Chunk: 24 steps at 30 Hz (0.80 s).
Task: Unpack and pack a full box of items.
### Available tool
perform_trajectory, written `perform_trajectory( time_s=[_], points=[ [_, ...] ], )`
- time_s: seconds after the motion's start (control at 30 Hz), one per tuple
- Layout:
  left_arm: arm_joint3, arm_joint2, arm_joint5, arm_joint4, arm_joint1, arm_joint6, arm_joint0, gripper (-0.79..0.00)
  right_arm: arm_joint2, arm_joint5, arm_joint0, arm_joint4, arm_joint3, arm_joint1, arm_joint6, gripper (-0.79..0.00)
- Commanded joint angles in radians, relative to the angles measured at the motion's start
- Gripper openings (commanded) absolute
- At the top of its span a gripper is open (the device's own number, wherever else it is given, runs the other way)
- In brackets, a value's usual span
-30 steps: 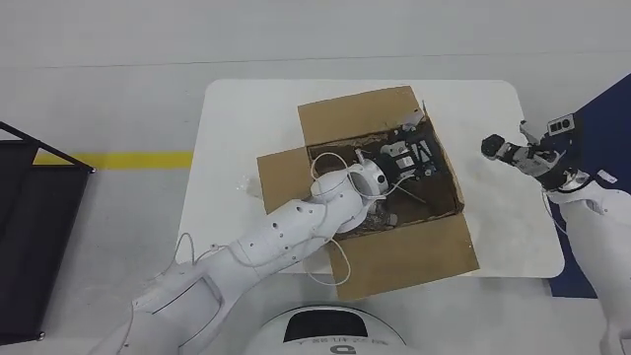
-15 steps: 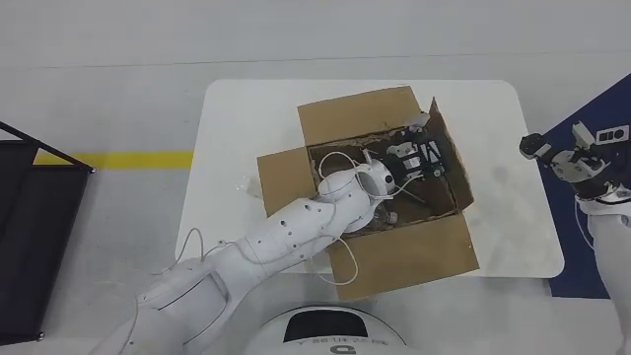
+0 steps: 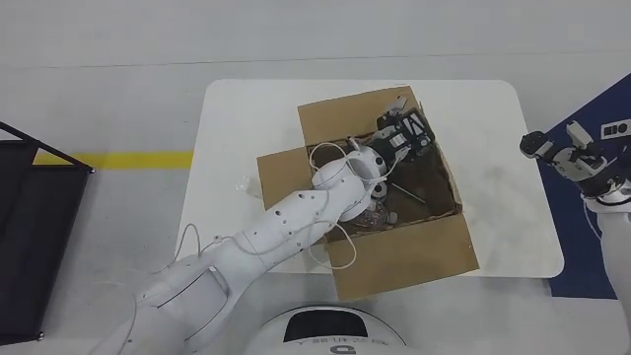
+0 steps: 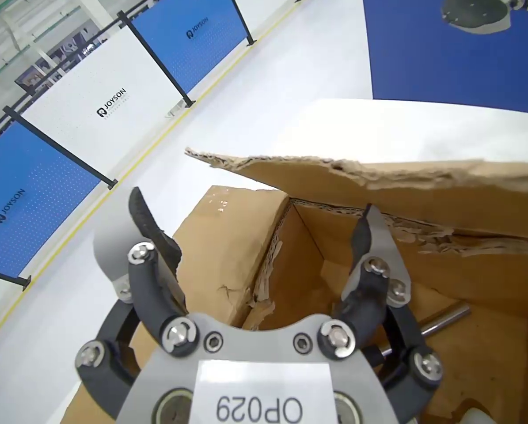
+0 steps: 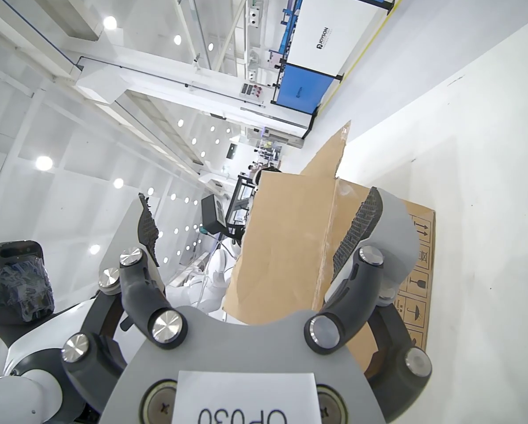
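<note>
1. White factory flooring surrounds a white worktop (image 3: 246, 128), and a yellow floor line (image 3: 113, 159) runs off to its left.
2. At the middle of the worktop stands the cardboard box (image 3: 355, 113), its top open and three of its flaps folded outward and the right one standing upright. A thin metal rod (image 4: 442, 317) lies on the bottom of the box.
3. Above the box, near its far right corner, hangs the left end effector (image 3: 402, 136). Its fingers (image 4: 151, 222) are spread wide with nothing between them.
4. Well apart from the box, at the worktop's right edge, is the right end effector (image 3: 533, 144), pointed toward the box's side. Its fingers (image 5: 149, 227) are likewise wide apart and hold nothing.
5. Beyond that edge lies a blue floor patch (image 3: 596, 118).
</note>
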Motion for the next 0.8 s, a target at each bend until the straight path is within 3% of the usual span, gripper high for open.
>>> perform_trajectory(
  time_s=[0.0,0.13,0.27,0.47,0.63,0.77],
  points=[
    [0.0,0.0,-0.001,0.0,0.0,0.0,0.002,0.0,0.0,0.0,0.0,0.0,0.0,0.0,0.0,0.0],
    [-0.018,-0.024,-0.035,-0.021,-0.001,0.048,0.011,0.0,0.0,0.018,-0.002,0.002,-0.005,-0.002,-0.025,0.0],
    [-0.005,-0.013,-0.061,-0.037,-0.026,0.061,-0.026,0.0,0.041,0.031,-0.024,0.033,-0.002,-0.002,-0.055,0.0],
    [0.159,0.046,-0.073,-0.082,-0.108,-0.033,-0.136,0.0,0.153,0.04,-0.071,0.147,0.082,0.001,-0.029,0.0],
    [0.325,0.098,-0.12,-0.109,-0.176,0.012,-0.179,0.0,0.221,0.034,-0.097,0.166,0.122,0.004,-0.001,0.0],
    [0.403,0.107,-0.11,-0.123,-0.214,0.059,-0.196,0.0,0.245,0.045,-0.107,0.148,0.099,0.005,0.019,0.0]
  ],
)
